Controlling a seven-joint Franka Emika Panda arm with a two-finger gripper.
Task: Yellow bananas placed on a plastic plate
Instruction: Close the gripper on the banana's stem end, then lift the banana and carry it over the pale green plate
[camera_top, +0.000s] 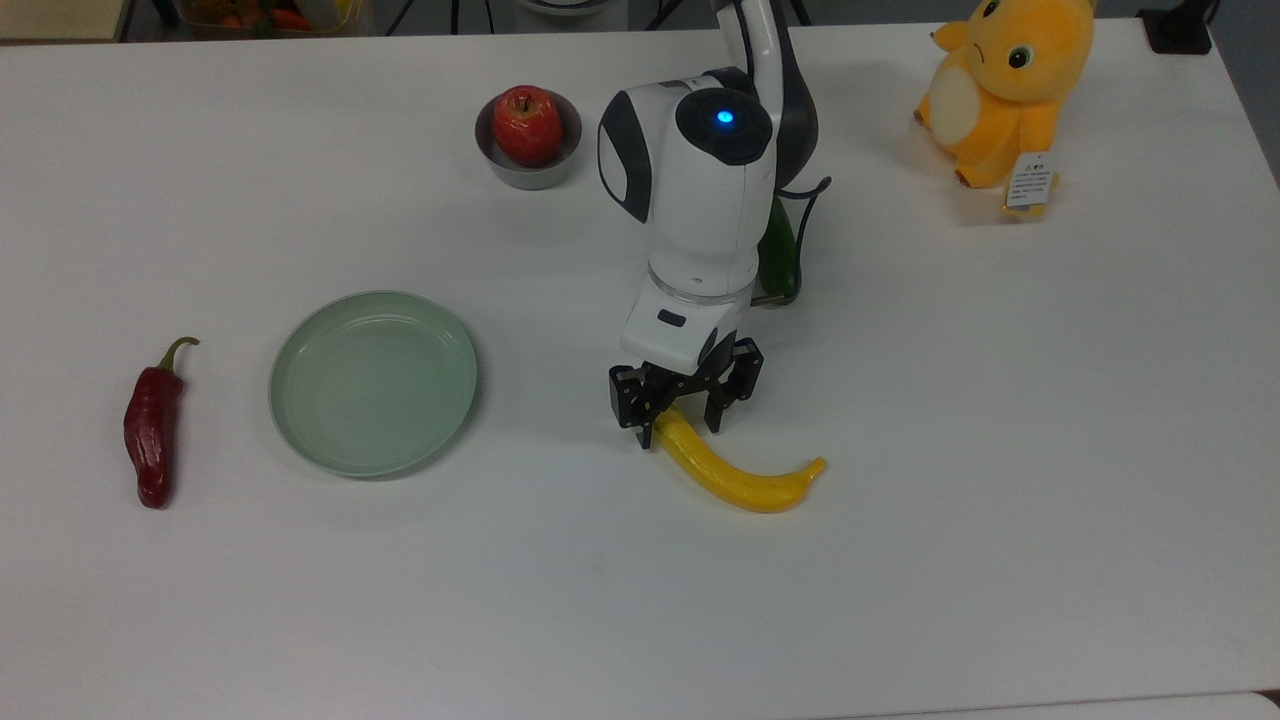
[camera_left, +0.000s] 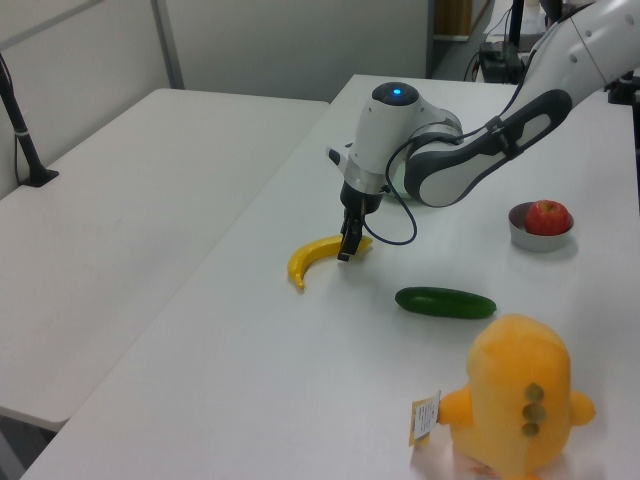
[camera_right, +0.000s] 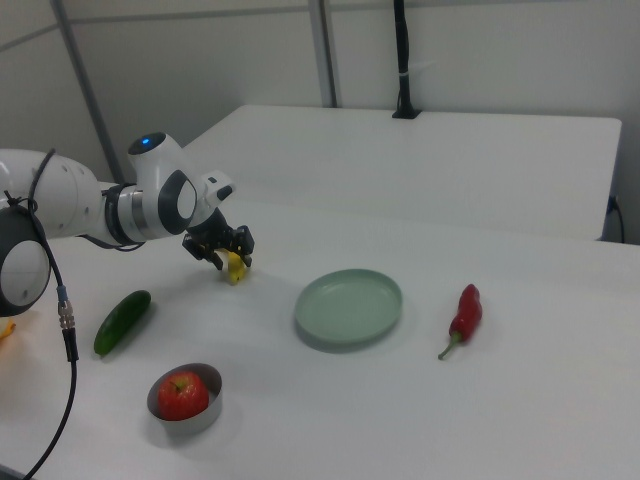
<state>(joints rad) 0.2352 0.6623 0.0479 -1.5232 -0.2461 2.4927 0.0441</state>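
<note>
from the top view i see the tabletop (camera_top: 1000, 600) with the plate (camera_top: 373, 383) left of centre and a pepper (camera_top: 152, 430) nearer the left edge. the banana (camera_top: 735, 470) lies near the middle, my gripper (camera_top: 678, 423) over its left end. behind it lies a cucumber (camera_top: 778, 255); a bowl (camera_top: 528, 170) holding an apple (camera_top: 527, 125) sits toward the far edge, a plush toy (camera_top: 1005, 85) in the far right corner.

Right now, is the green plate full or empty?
Empty. The plate shows only its bare green bottom; the banana lies on the table beside it.

Curved yellow banana (camera_top: 735, 468) lies beside empty mint plate (camera_top: 372, 381).
</note>
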